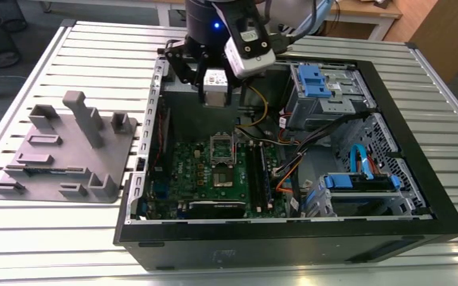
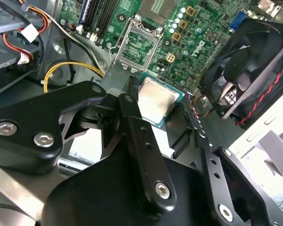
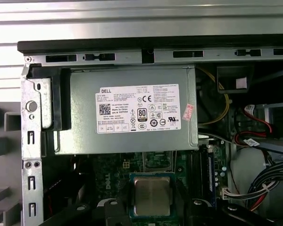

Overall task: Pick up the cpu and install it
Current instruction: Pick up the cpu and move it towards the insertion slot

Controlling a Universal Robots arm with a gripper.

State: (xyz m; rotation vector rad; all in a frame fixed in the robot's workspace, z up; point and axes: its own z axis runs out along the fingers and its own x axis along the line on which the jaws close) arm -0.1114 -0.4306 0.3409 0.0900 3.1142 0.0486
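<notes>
Grasp: cpu (image 2: pixel 156 101) pinched between fingers (image 2: pixel 133 115) over open computer case (image 1: pixel 293 245).

Open air between the cpu (image 2: pixel 155 96) in my pincer (image 2: pixel 160 106) and the socket (image 2: pixel 139 47); fan (image 2: pixel 245 61), yellow cables (image 2: pixel 75 65) flank it.

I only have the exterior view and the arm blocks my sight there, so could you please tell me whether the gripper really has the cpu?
Observer: Yes. In the second wrist view the gripper is shut on the cpu, with its silvery top showing between the fingers.
Operator: Thank you. Is the socket free?
Observer: In the same view the socket has no chip in it, and the cpu is held apart from it.
</notes>
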